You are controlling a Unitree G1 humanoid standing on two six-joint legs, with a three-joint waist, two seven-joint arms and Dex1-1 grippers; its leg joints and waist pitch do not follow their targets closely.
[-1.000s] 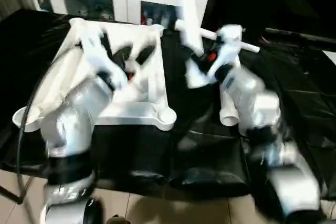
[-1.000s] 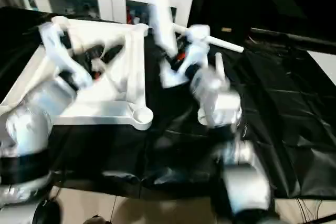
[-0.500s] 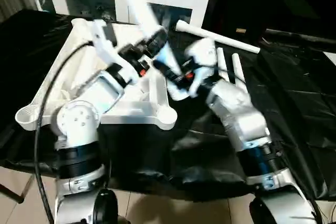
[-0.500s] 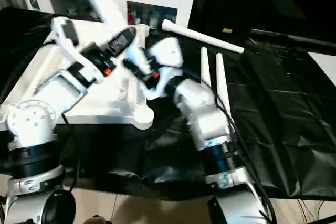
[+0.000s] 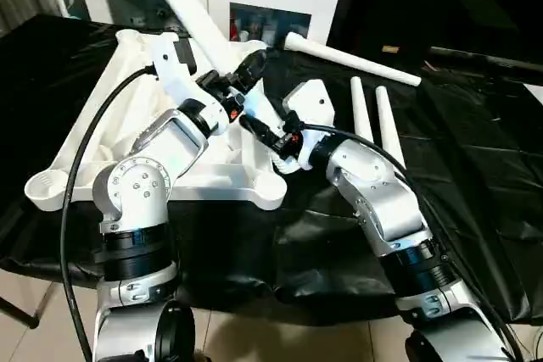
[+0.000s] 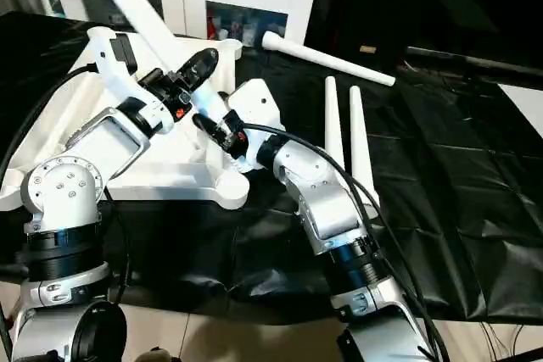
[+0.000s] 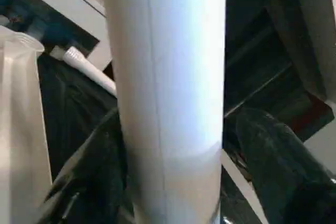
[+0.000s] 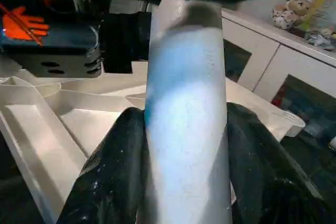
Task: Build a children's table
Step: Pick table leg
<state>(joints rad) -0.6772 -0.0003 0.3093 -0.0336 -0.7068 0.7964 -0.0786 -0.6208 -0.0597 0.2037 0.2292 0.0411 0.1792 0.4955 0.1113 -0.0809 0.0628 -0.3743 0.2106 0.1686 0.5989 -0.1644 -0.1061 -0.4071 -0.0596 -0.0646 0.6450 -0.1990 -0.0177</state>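
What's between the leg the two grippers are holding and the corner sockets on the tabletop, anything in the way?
Nothing visible blocks it. The held leg slants up over the upturned tabletop, gripped by the left gripper and right gripper. The near corner socket looks open; the three spare legs lie aside on the black cloth.

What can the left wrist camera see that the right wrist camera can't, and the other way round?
The left wrist view has a spare leg lying on the black cloth. The right wrist view has the tabletop's ribbed underside, an orange hand sticker and soft toys on top of the cabinet. Both look close up along the held white leg, with that white cabinet behind it.
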